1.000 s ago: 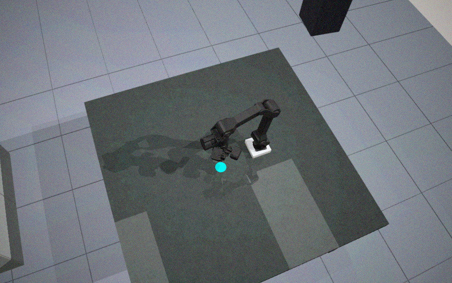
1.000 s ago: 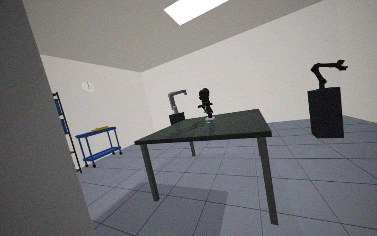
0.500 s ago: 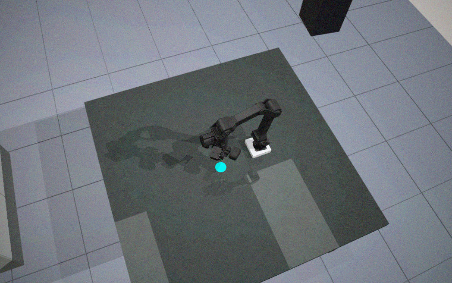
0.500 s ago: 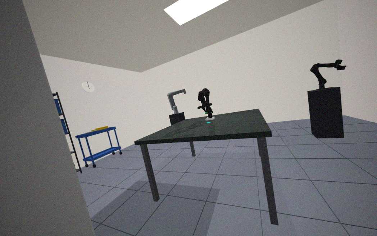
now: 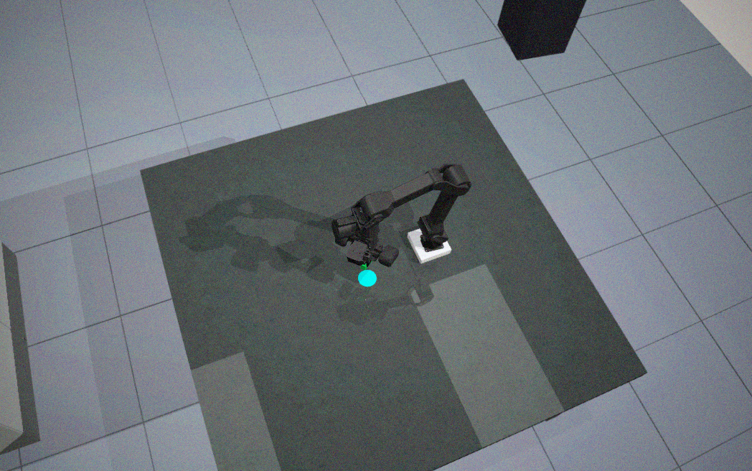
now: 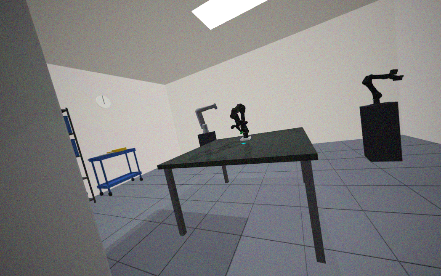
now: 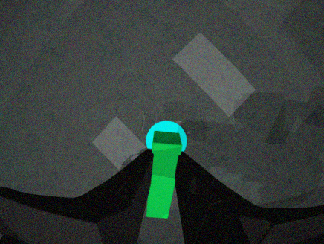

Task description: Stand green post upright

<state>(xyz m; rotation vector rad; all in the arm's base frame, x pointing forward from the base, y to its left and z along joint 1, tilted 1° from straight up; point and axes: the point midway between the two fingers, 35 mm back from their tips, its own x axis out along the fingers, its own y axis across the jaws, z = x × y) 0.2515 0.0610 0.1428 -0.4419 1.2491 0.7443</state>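
My gripper [image 7: 164, 156] [image 5: 364, 263] is shut on the green post [image 7: 163, 186] [image 5: 364, 266] [image 6: 241, 132], with one dark finger on each side of it. The post is held above the table; in the exterior view it shows as a small green bit at the fingers, clear of the surface. Its exact tilt is hard to tell. The cyan circle [image 5: 367, 278] [image 6: 244, 143] [image 7: 166, 126] lies flat on the table, a little in front of the fingers. In the wrist view the post's far end overlaps the circle and hides its lower part.
The arm's white base [image 5: 424, 255] [image 6: 245, 139] stands close to the circle on the dark table [image 5: 311, 388] [image 6: 276, 149]. Pale light patches and arm shadows fall on the table top. A black pedestal [image 6: 380, 133] and a blue cart [image 6: 112, 156] stand away from the table.
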